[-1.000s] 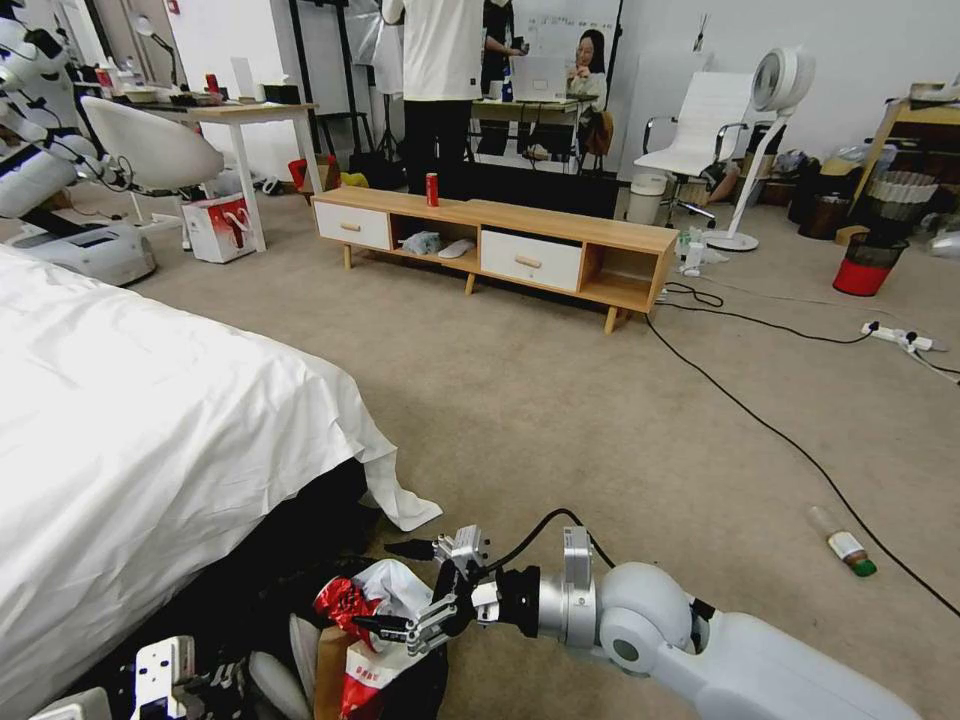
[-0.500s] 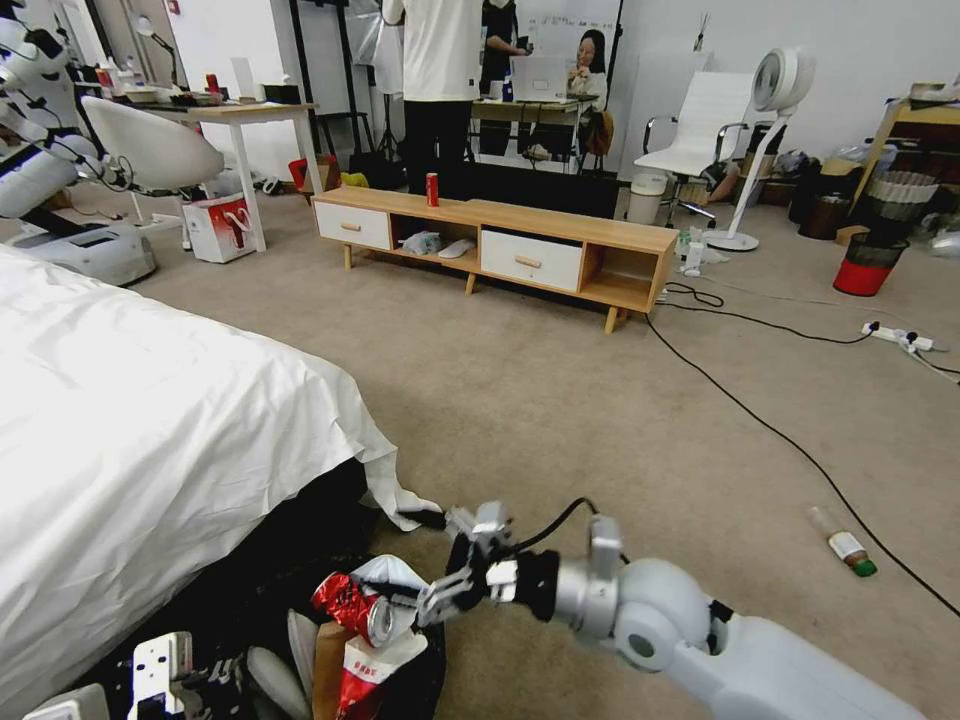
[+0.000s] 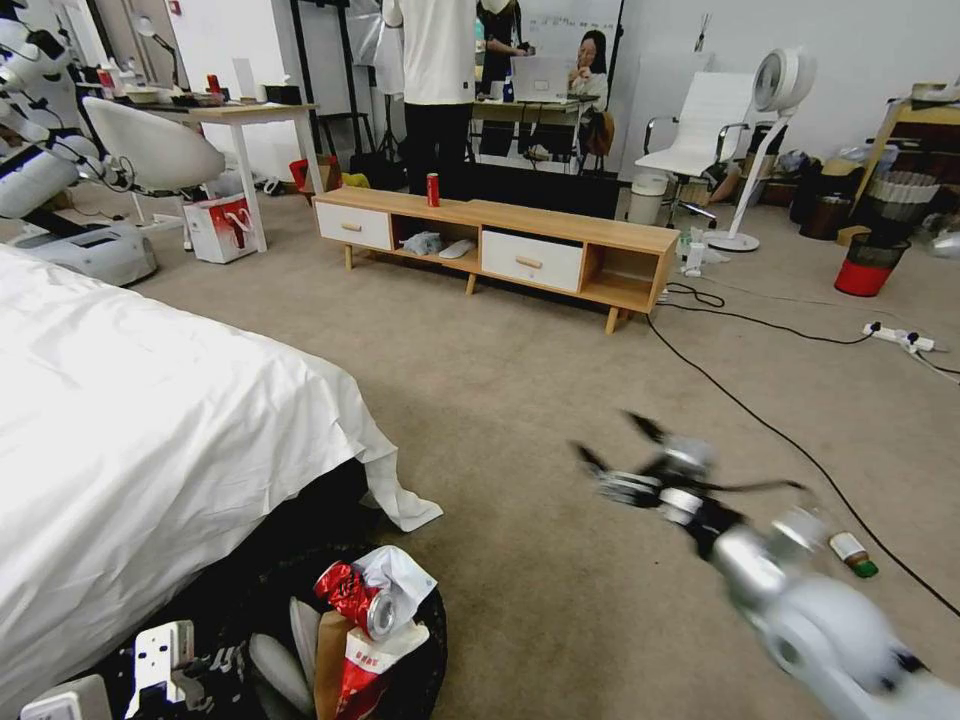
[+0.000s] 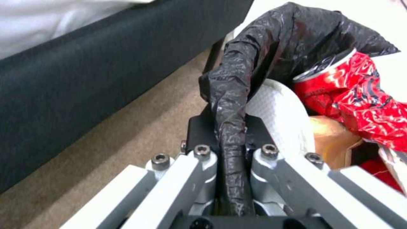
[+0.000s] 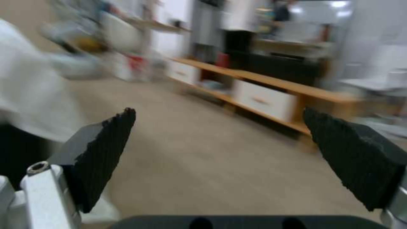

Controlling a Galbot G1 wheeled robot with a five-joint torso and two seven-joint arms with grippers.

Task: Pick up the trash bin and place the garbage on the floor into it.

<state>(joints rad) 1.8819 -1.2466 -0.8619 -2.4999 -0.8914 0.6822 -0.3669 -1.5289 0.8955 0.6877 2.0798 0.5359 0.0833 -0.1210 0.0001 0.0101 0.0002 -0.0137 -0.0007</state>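
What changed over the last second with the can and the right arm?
The right pincer let go of the crushed red can, left it in the trash bin, then swung away open above the carpet. The left pincer stays clamped on the bin's liner; the bottle hasn't moved.

The floor is a beige carpet, and a thin black cable runs across it. The trash bin is black, with a shiny, crinkly black liner. Inside it is a crushed can that is bright red with a silver top. Beside the can sit a white crumpled tissue, a brown paper bag and a red and white snack packet. The bottle on the carpet is clear with a green cap and a pale label. The right gripper has rough black pads on silver metal. The left gripper is silver with dark screws. The bed sheet is plain white.
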